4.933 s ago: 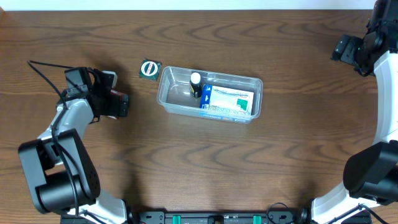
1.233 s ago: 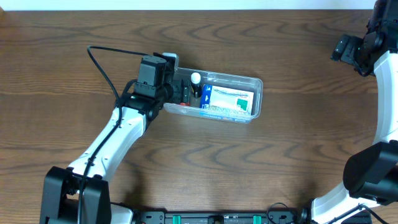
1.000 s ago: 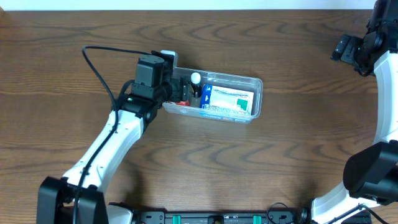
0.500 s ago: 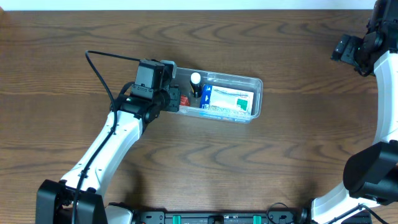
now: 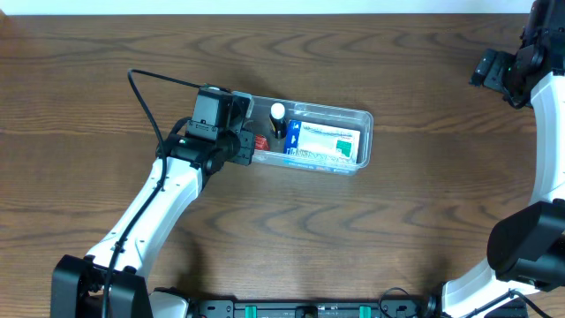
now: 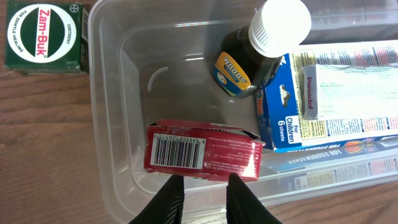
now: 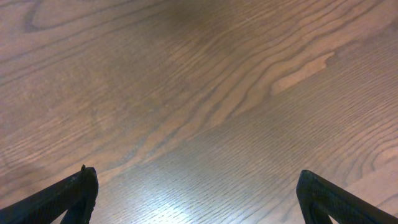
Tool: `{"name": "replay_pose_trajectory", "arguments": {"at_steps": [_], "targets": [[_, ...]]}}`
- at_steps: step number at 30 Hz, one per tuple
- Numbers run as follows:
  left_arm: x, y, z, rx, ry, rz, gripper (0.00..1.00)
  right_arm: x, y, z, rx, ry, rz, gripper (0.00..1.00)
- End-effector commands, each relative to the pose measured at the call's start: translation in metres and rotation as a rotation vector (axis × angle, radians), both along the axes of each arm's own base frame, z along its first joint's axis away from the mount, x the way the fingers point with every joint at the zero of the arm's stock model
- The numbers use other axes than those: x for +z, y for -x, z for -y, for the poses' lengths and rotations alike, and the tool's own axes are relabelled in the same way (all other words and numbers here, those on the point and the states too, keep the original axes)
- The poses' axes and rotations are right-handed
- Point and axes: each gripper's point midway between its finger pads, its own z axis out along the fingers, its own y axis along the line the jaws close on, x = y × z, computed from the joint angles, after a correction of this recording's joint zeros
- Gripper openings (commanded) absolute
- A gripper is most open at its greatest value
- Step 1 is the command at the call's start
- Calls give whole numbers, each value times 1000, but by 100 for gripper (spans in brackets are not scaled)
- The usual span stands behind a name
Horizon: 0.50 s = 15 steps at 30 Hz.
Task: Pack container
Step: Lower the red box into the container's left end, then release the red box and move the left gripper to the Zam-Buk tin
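Container (image 6: pixel 168 74), upper centre of the surface (image 5: pixel 265 247), holds a red box (image 6: pixel 202 151), dark bottle (image 6: pixel 258 53) and blue carton (image 6: pixel 336 99). We judge that the green box (image 6: pixel 43 37) outside its corner remains unpacked. Left end effector (image 6: pixel 202 193) released, empty; right end effector (image 7: pixel 196 174) spread wide.

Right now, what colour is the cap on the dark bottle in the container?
White cap, shown best in the left wrist view.

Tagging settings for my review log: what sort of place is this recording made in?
Probably a robot test bench: a wood-grain table, the left arm and right arm mounted at its edge, and a clear container holding medicine packs such as the Panadol box.
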Motion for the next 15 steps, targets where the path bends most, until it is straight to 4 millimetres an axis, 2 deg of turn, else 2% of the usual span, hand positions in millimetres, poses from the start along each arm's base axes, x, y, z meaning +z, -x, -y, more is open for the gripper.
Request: {"name": "replay_pose_trajectory", "arguments": {"at_steps": [1,8,11,13,14,15], "targets": [[6,-6,-1,-22,-23,29,24,-2,1,2,5,6,-10,99],[2,-13,1,-41,-32,48,24,-2,1,2,5,6,-10,99],[20,-26,4,-43,-25,120,25,-2,1,2,5,6,-10,99],[40,-37,7,-43,-12,169,27,-2,1,3,5,6,-10,99],[51,-42,5,-35,-13,196,41,-2,1,2,5,6,-10,99],[62,-49,3,-20,-20,225,67,-2,1,2,5,6,-10,99]]}}
